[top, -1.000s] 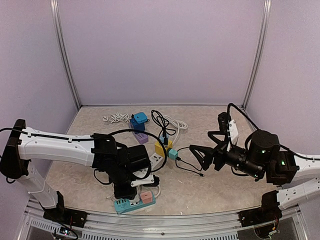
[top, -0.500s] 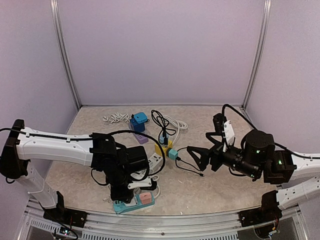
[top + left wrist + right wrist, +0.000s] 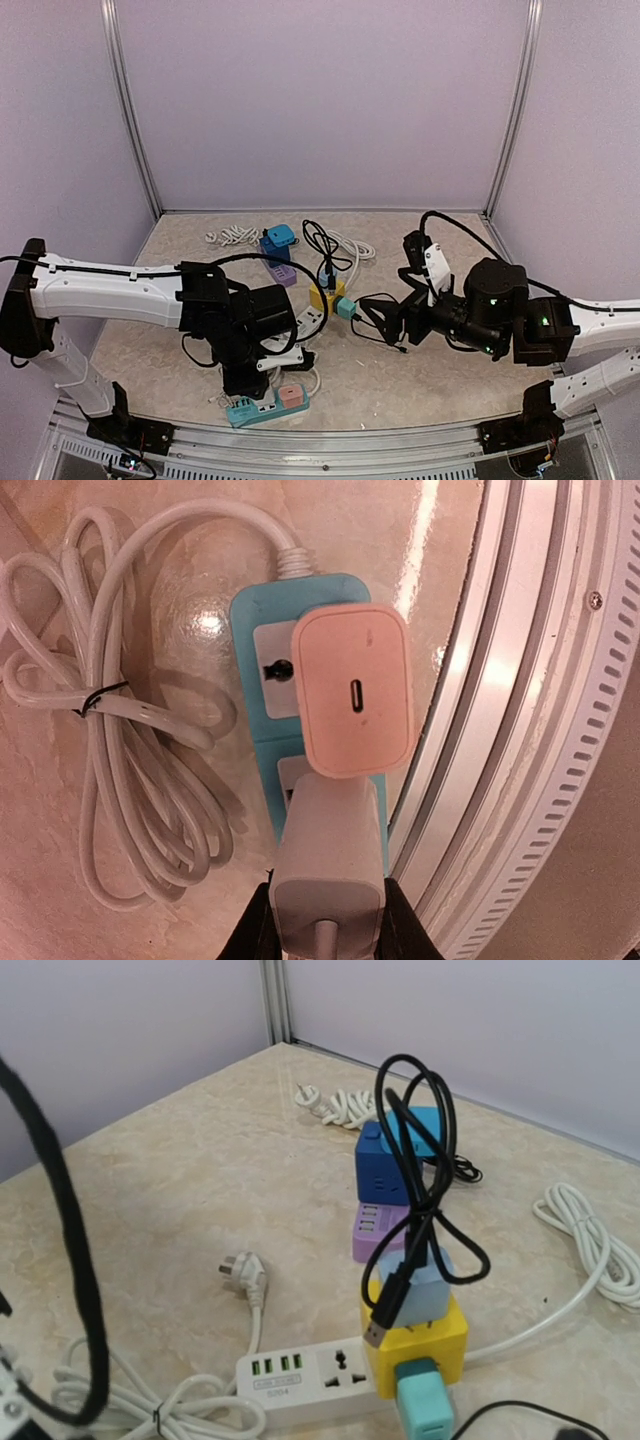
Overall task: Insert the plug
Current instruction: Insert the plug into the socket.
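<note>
Since earlier frame, right gripper [image 3: 384, 318] has advanced toward yellow cube [image 3: 321, 296], jaws wide, empty.
Top view: left gripper [image 3: 244, 379] over teal strip [image 3: 256, 408].
Left wrist: jaws clamp white plug [image 3: 325, 880] at strip socket beside pink charger [image 3: 355, 690]; full seating uncertain.
Right wrist: cube ahead, untouched.

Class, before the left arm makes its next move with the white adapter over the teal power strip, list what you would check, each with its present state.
1. Grip of the left fingers on the white adapter: ok.
2. Adapter lined up over the teal power strip: ok.
3. Its pins seated in a socket: cannot tell, hidden underneath.
4. Clearance from the pink charger: not ok, their edges meet in the left wrist view.
5. The right fingers open, away from the strip: ok.
</note>
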{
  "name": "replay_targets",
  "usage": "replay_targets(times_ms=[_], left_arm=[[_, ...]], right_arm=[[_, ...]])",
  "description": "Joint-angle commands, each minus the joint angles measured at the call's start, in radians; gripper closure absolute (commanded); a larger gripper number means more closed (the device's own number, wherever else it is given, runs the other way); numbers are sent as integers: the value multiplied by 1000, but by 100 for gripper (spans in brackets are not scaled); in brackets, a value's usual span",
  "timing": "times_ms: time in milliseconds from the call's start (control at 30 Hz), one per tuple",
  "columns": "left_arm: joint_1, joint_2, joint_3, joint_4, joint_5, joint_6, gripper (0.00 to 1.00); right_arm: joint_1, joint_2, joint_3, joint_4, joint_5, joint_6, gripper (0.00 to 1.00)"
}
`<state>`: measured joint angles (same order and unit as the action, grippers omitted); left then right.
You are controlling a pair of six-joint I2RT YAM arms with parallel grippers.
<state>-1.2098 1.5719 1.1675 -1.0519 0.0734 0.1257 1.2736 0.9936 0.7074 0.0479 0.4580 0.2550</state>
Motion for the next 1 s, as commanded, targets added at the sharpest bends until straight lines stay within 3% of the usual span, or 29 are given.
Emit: replay_targets(times_ms=[0, 467, 967], left_arm=[[-32, 23, 17, 31, -4, -31, 100], [-36, 43, -47, 32, -37, -3, 100], [-41, 3, -66, 35, -28, -9, 100]], right_arm=[[3, -15, 5, -13, -5, -2, 0], [2, -170, -76, -9, 26, 26, 0], [2, -117, -46, 2, 28, -1, 0]])
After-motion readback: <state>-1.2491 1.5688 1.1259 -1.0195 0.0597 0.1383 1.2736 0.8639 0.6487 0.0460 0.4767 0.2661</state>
